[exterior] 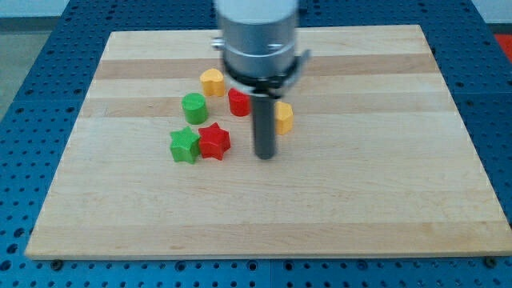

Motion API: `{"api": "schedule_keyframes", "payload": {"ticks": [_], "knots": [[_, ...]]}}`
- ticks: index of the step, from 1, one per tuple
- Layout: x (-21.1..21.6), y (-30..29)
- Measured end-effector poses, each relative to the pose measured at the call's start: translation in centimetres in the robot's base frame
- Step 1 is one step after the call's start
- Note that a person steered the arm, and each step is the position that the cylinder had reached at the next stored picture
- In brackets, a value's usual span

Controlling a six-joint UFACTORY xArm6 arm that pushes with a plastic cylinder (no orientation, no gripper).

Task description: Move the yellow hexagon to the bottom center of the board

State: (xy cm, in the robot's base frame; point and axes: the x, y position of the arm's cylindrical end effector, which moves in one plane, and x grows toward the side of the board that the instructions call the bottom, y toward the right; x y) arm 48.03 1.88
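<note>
A: Yellow hexagon [284, 117] is what we're after, and in the one camera view it sits just to the view's right of the rod, partly hidden behind it, a little above the board's middle

B: And my tip [265, 155]?

A: Down at table height, just below the hexagon and a touch to the view's left of it. I can't tell whether the rod is touching the block. No jaws on this end effector, only a plain dark rod, so it holds nothing

B: That's the wrong side, I'd judge. The bottom centre lies toward the view's bottom, so the tip should get above the block before pushing down

A: Agreed. The block looks squat, orange-yellow, with flat side faces and a paler top

B: Neighbours?

A: Red block [238, 102] left of the rod, shape unclear; yellow block [212, 81] further up-left; green cylinder [194, 106]; green star [185, 145] touching red star [214, 141]
</note>
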Motion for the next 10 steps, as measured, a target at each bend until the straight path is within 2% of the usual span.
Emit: {"api": "schedule_keyframes", "payload": {"ticks": [1, 2, 3, 5, 7, 9, 10], "knots": [[0.0, 1.2], [-4.1, 2.8], [-11.9, 2.8], [-12.3, 1.2], [-8.8, -2.6], [-0.7, -2.7], [1.8, -2.7]]}}
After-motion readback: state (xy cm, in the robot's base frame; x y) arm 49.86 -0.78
